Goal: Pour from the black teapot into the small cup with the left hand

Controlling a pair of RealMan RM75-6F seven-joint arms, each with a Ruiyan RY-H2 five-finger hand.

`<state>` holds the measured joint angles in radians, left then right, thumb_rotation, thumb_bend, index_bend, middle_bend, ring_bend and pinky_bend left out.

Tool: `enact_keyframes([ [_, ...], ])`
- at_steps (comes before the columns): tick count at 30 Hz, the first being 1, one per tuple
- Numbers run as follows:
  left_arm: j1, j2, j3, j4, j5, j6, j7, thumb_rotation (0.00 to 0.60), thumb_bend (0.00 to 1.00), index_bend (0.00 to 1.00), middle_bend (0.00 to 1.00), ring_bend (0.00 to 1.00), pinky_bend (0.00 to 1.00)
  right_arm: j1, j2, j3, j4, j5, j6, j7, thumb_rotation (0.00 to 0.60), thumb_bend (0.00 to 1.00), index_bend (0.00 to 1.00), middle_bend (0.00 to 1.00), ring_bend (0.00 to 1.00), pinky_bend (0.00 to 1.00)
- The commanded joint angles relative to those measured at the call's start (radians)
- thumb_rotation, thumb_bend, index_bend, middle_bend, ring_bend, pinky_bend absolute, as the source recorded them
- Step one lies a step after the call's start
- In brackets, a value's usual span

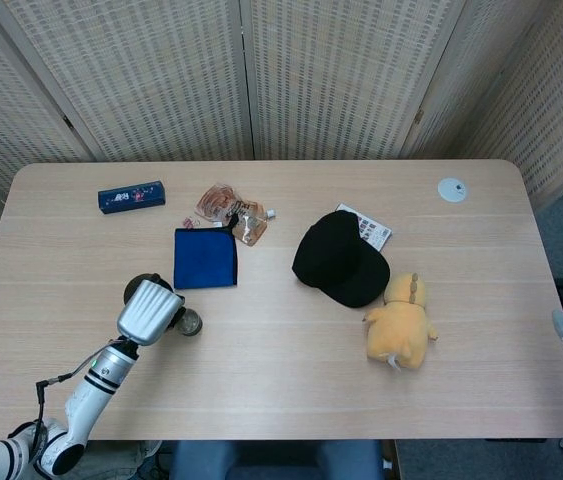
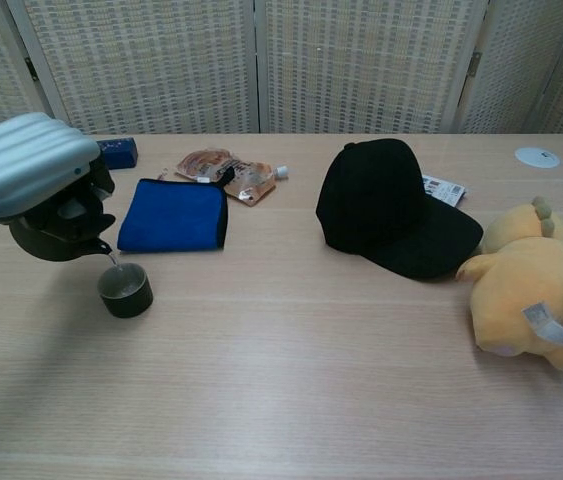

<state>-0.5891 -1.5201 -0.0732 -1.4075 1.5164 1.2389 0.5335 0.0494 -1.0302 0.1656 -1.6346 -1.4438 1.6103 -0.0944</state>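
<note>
Up left, the left hand (image 2: 23, 172) tilts the black teapot (image 2: 53, 228) over the small cup (image 2: 125, 291).

Near the counter's (image 1: 261, 340) front-left corner, the left robot hand (image 1: 149, 311) holds the black teapot (image 1: 144, 284) beside the small cup (image 1: 191, 323). A blue cloth (image 1: 205, 257) lies just behind them; a black cap (image 1: 340, 259) and yellow plush (image 1: 400, 320) sit mid-counter.

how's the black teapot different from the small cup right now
The black teapot is held up off the table by the left hand and tipped spout-down; the small cup stands upright on the table, untouched. The teapot is rounded and the bigger of the two, while the cup is a short open cylinder. The hand largely covers the teapot; the cup is in plain sight. Both are dark, and the spout sits just above the cup's rim.
</note>
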Motion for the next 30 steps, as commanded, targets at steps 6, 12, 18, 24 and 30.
enact_keyframes([
  [6,0.003,-0.004,0.001,0.005,0.01,0.005,0.013,0.6,0.4,0.92,1.0,0.93,0.57,-0.003,-0.001,-0.001,0.002,-0.001,0.003,0.002,0.6,0.27,0.14,0.21,0.08,0.07],
  [12,0.005,-0.011,0.005,0.018,0.025,0.015,0.027,0.6,0.4,0.92,1.0,0.93,0.57,-0.005,-0.001,0.0,0.004,-0.001,0.005,0.005,0.6,0.27,0.14,0.21,0.08,0.07],
  [18,0.007,-0.015,0.005,0.023,0.032,0.018,0.038,0.6,0.4,0.92,1.0,0.93,0.57,-0.006,-0.002,-0.001,0.006,-0.002,0.005,0.007,0.6,0.27,0.14,0.21,0.08,0.07],
  [24,0.008,-0.017,0.004,0.024,0.032,0.015,0.052,0.6,0.4,0.92,1.0,0.93,0.57,-0.007,-0.002,-0.001,0.008,-0.002,0.007,0.01,0.6,0.27,0.14,0.21,0.08,0.07],
  [30,0.009,-0.022,0.007,0.036,0.049,0.024,0.062,0.6,0.4,0.92,1.0,0.93,0.57,-0.009,-0.002,-0.001,0.009,-0.002,0.008,0.011,0.6,0.27,0.14,0.21,0.08,0.07],
])
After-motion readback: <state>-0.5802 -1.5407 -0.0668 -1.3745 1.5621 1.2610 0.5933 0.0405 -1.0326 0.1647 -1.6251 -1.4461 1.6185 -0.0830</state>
